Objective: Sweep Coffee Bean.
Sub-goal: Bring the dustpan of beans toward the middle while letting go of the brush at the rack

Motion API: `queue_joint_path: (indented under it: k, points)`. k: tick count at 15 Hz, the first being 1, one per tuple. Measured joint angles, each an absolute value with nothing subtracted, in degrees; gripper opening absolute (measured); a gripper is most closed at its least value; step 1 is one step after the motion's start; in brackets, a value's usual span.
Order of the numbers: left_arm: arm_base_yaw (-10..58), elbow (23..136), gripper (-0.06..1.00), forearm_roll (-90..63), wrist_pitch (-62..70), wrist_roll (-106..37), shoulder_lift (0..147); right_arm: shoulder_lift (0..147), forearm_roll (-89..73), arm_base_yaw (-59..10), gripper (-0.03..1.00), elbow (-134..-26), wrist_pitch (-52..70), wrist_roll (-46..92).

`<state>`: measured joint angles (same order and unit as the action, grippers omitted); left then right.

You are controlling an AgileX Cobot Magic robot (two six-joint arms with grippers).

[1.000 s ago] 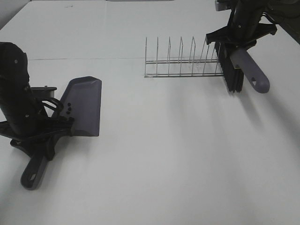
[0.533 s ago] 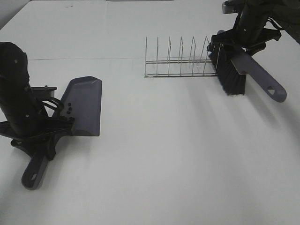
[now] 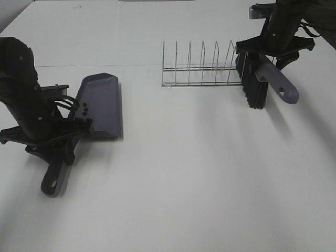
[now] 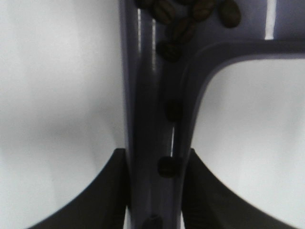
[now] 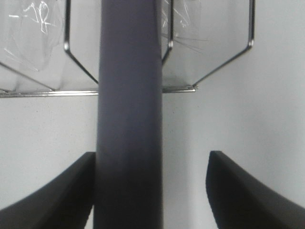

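Note:
The grey-purple dustpan (image 3: 102,102) lies on the white table at the left. Several coffee beans (image 3: 84,109) sit near its back wall. My left gripper (image 3: 56,140) is shut on the dustpan handle (image 3: 54,178). In the left wrist view the handle (image 4: 147,119) runs between the fingers (image 4: 107,191), with coffee beans (image 4: 190,12) in the pan and a few along the handle groove. My right gripper (image 3: 266,50) is part open around the brush (image 3: 254,86), bristles down beside the rack's right end. The brush handle (image 5: 128,119) fills the right wrist view.
A wire rack (image 3: 202,71) with upright prongs stands at the back centre-right; it also shows in the right wrist view (image 5: 209,71). The brush bristles hang just by its right end. The white table (image 3: 184,173) extends toward the front.
The left arm has shifted the dustpan right and turned it slightly. The right arm has swung the brush, so its handle now points less far right, bristles by the rack end.

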<state>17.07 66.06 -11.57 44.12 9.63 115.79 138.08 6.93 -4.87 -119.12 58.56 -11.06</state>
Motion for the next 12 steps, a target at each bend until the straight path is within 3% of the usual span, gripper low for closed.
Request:
queue_joint_path:
  k: [10, 12]
  points:
    - [24.18, 67.49, 0.26, -13.52, 43.66, 8.77, 118.49, 130.52, 6.93, -4.87, 0.61, -119.23, 61.31, -10.94]
    - [24.52, 67.49, 0.31, -13.58, 44.0, 8.82, 118.49, 128.57, 6.93, -4.87, 0.61, -119.23, 62.91, -10.83]
